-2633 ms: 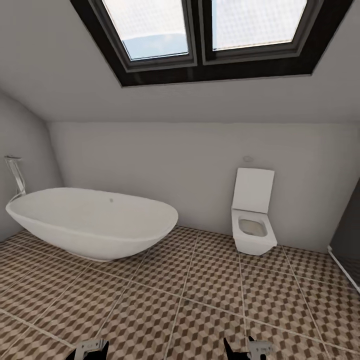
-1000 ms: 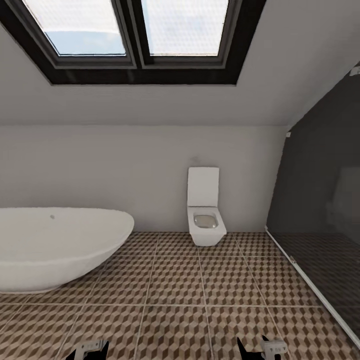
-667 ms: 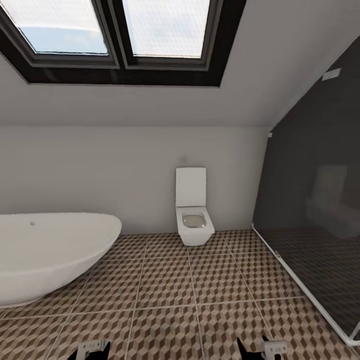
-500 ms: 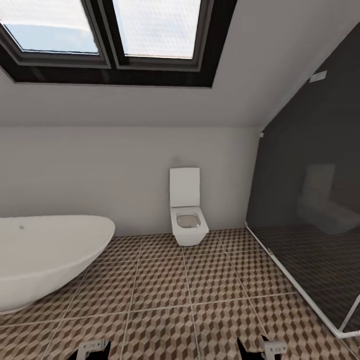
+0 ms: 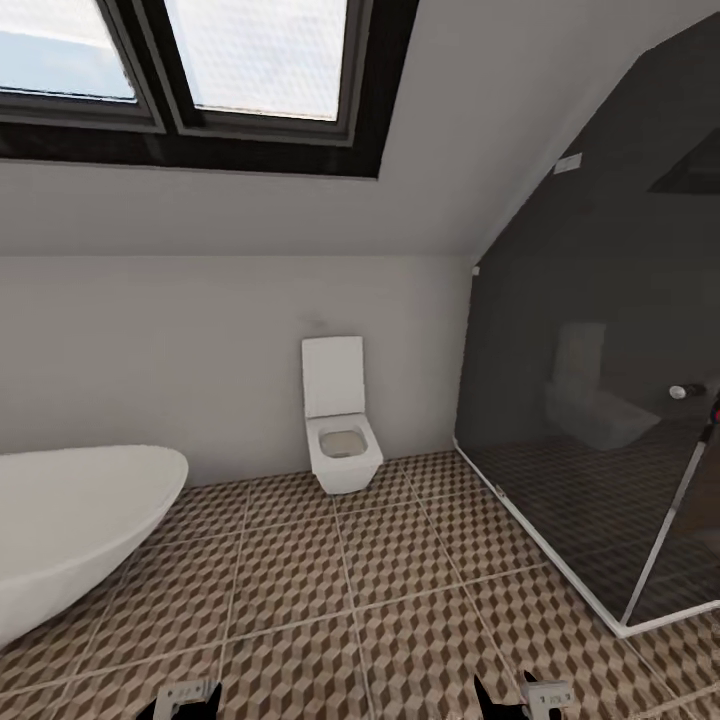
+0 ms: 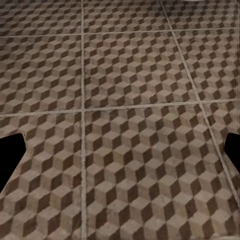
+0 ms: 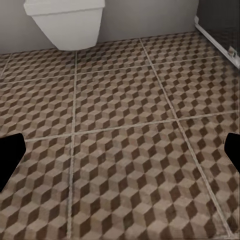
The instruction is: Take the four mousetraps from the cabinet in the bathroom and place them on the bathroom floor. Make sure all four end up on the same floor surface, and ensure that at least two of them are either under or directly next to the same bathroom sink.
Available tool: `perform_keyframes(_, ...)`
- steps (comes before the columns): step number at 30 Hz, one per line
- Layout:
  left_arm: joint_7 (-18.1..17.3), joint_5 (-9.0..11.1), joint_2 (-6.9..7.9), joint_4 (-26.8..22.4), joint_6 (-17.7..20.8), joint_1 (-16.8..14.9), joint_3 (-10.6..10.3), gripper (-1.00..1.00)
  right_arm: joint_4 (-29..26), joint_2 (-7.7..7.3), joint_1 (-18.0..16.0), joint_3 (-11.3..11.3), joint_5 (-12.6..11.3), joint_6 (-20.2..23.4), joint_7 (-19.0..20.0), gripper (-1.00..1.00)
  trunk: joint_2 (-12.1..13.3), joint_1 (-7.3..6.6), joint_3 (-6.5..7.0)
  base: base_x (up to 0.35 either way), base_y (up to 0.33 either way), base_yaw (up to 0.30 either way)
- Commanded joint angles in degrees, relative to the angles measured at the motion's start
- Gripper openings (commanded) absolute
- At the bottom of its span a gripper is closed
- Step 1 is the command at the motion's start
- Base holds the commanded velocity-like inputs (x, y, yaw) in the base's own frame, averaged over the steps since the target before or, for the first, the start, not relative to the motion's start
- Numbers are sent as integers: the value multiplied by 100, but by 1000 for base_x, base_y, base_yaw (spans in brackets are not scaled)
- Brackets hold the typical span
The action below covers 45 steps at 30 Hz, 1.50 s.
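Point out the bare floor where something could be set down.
The tiled floor lies open between the bathtub and the glass shower wall, up to the toilet. Room narrows beside the tub's curve and along the shower's white rail.

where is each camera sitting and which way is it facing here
Head view: on the robot's head, facing a bathroom corner with toilet, bathtub and dark glass shower; left gripper and right gripper peek in at the bottom edge.
Left wrist view: on the left arm, looking down at the bathroom floor; dark fingertips at both sides.
Right wrist view: on the right arm, angled over floor toward the toilet base; dark fingertips at both sides.
Shared: all three see the cube-patterned floor; head and right wrist views share the toilet.
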Motion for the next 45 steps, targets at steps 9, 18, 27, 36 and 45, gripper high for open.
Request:
perform_keyframes(9,-55,11,4,23,-30,-9,47,100,7,4,-5,24,-61,-12,42,100,-4,0,-5,0,0,-249)
perform_keyframes(18,-53,11,4,23,-29,-9,47,100,7,10,-7,24,-61,-15,42,100,-4,0,-5,0,0,-232)
perform_keyframes(27,-53,11,4,21,-26,-9,47,100,7,13,-5,24,-61,-15,42,100,-4,0,-5,0,0,-220)
perform_keyframes(36,-54,11,4,23,-28,-9,47,100,7,18,-7,24,-61,-12,44,100,-4,0,-5,0,0,-218)
perform_keyframes(45,-52,11,4,23,-29,-9,47,100,7,30,-6,24,-61,-12,42,100,-4,0,-5,0,0,-218)
